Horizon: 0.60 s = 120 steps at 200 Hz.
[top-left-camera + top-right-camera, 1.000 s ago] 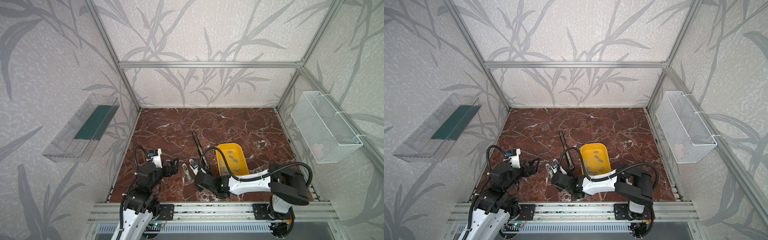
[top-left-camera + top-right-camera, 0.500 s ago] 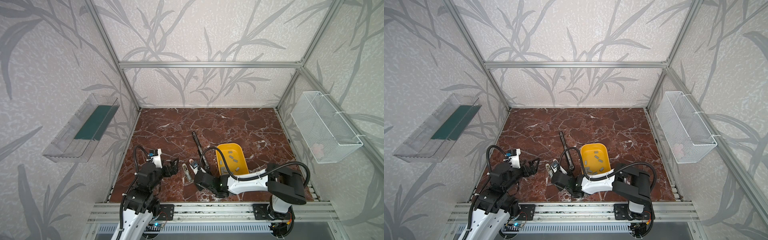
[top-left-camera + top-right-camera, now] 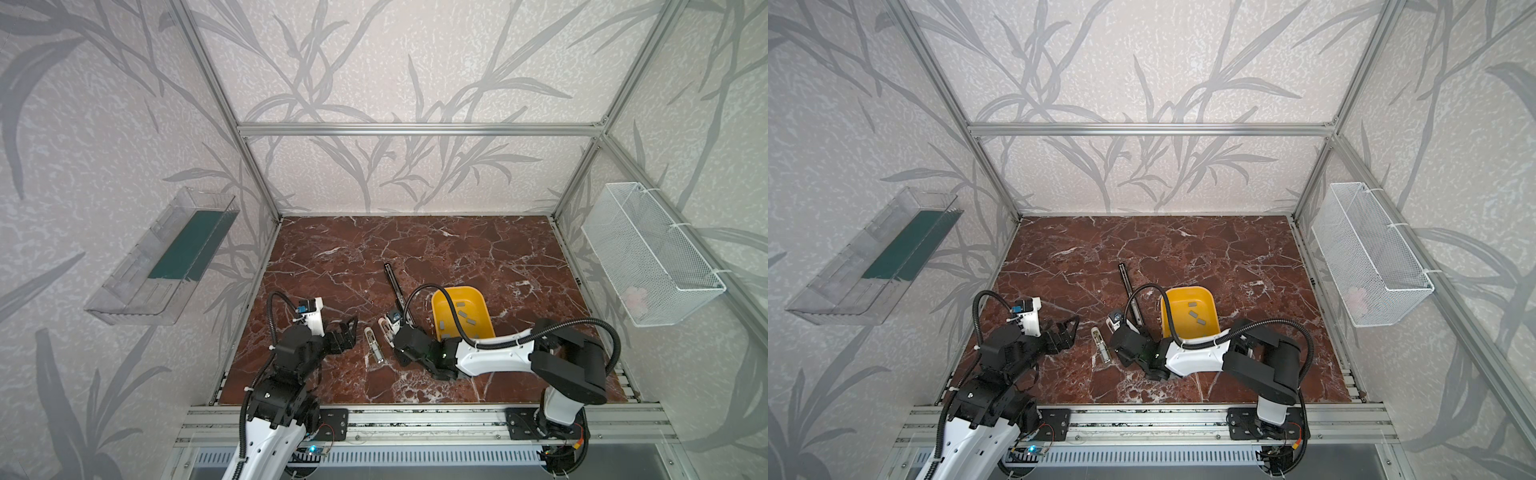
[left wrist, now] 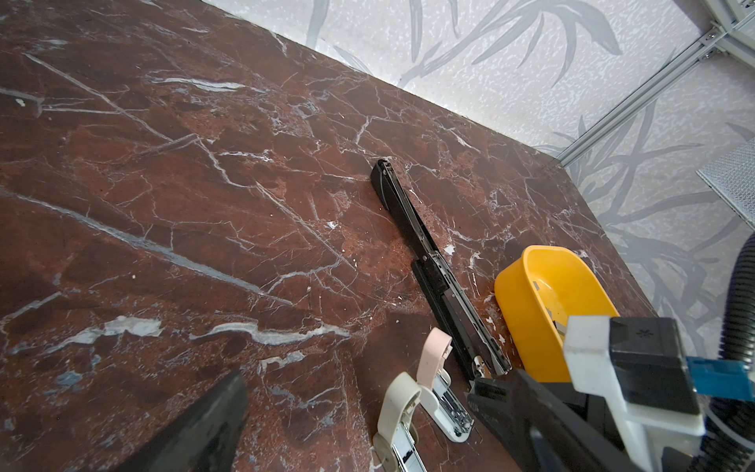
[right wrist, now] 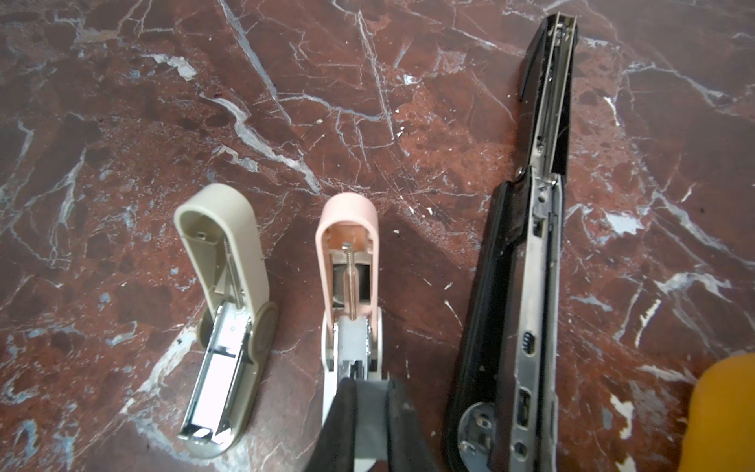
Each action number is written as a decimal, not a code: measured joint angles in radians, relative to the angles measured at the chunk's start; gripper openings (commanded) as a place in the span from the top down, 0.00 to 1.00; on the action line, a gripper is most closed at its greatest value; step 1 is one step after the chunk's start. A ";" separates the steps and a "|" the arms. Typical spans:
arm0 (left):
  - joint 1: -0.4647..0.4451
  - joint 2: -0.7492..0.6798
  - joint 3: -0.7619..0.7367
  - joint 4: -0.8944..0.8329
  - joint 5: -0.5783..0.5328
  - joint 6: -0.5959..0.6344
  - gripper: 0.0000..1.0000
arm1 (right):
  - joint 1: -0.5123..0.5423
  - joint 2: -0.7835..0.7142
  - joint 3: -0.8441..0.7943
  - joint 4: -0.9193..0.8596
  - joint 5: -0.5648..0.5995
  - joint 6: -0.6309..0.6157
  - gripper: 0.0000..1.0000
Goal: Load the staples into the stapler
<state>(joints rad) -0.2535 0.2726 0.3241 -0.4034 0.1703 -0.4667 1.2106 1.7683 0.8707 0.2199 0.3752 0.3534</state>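
I see bright, even, diffuse light in both top views, with soft shadows. In the right wrist view the tabletop [image 5: 367, 102] gives pale glare, and the right tool [image 5: 369, 384] with its staples [image 5: 369, 410] blurs up close.

I can read no words, brand names or numbers on anything here. A tiny pale mark sits on the black camera block [image 4: 645, 339] at my right wrist, too small to read.
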 measured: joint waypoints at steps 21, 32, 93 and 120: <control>0.000 0.002 0.000 0.000 0.000 0.000 0.01 | 0.000 0.012 0.000 0.001 -0.014 -0.006 0.97; 0.000 0.004 0.000 0.000 0.000 0.000 0.01 | 0.000 0.018 0.000 0.001 -0.020 -0.007 0.97; 0.000 0.005 0.000 0.000 0.000 0.000 0.01 | 0.000 0.023 0.000 0.004 -0.040 -0.007 0.97; 0.000 0.005 0.000 0.000 0.000 -0.001 0.01 | 0.000 0.023 0.003 0.003 -0.039 -0.008 0.97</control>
<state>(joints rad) -0.2535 0.2775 0.3241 -0.4030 0.1703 -0.4675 1.2106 1.7912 0.8734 0.2230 0.3359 0.3458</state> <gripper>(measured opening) 0.991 0.139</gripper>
